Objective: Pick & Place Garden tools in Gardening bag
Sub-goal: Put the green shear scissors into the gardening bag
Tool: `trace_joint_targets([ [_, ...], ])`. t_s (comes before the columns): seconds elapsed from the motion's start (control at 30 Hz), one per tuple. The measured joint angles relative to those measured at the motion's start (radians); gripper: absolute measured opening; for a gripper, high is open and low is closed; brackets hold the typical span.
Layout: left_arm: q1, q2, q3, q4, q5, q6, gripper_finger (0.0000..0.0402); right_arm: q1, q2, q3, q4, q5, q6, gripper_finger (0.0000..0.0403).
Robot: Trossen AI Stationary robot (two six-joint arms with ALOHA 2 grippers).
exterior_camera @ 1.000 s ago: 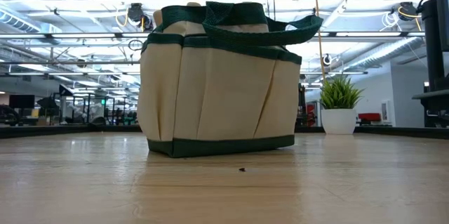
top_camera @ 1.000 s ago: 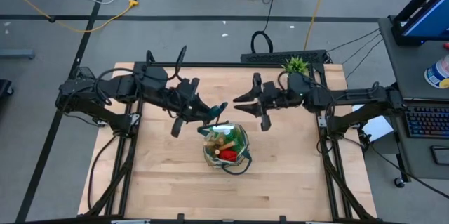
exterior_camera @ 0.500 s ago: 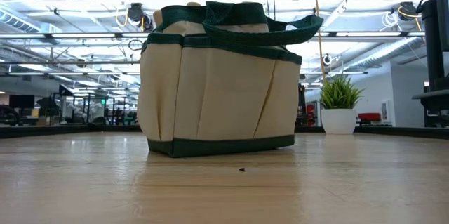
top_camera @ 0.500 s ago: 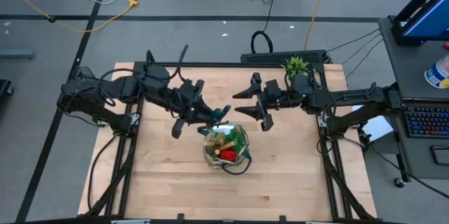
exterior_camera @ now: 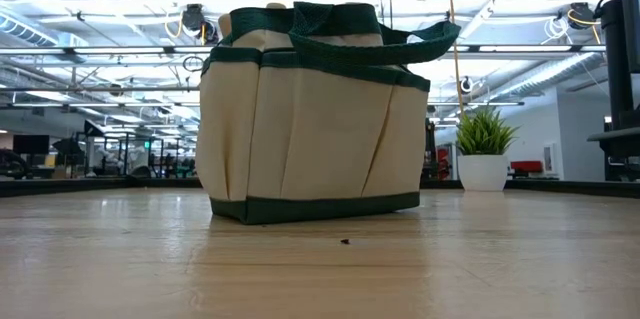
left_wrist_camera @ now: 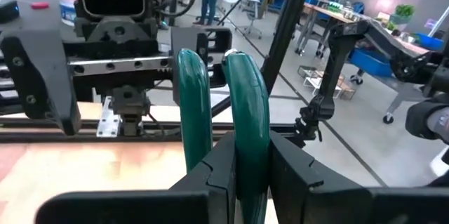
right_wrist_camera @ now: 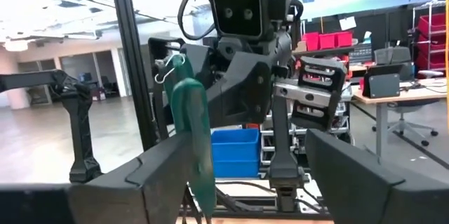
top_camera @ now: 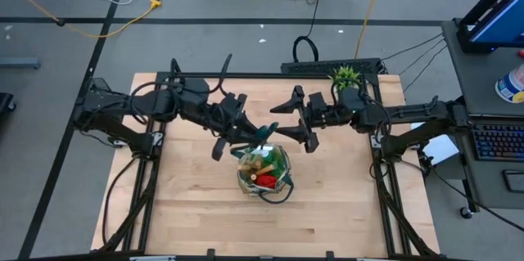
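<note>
One of two green shear handles (left_wrist_camera: 224, 112) stands clamped between the left gripper's (top_camera: 260, 133) fingers (left_wrist_camera: 295, 182), held just above the bag's (top_camera: 264, 169) far rim at mid-table. The bag already holds wooden-handled tools (top_camera: 260, 163) and a red glove (top_camera: 264, 181). The right gripper (top_camera: 282, 120) hovers just beside, facing the left, jaws wide and empty; a plant (top_camera: 345, 74) sits at the table's (top_camera: 196, 212) far edge.

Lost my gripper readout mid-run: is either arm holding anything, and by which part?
The left gripper is shut on the teal-handled pruning shears, clamping one of the two curved handles above the beige green-trimmed bag. The right gripper is open and holds nothing.
</note>
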Motion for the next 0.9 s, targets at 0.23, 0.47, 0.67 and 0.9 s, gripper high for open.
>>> trace_joint_targets([
  [0.23,-0.001,0.027,0.001,0.032,0.026,-0.01,0.0056,0.0,0.0,-0.001,-0.005,-0.016,0.0,0.027],
  [0.47,0.01,0.035,0.001,0.049,0.044,-0.014,0.0056,0.0,-0.001,-0.001,-0.001,-0.029,0.015,0.0268],
  [0.67,0.018,0.035,0.001,0.049,0.045,-0.012,0.0056,0.0,-0.001,0.0,-0.003,-0.059,0.038,0.0266],
  [0.9,0.034,0.028,0.0,0.035,0.032,-0.016,0.0056,0.001,-0.001,0.001,-0.043,-0.078,0.053,0.0266],
])
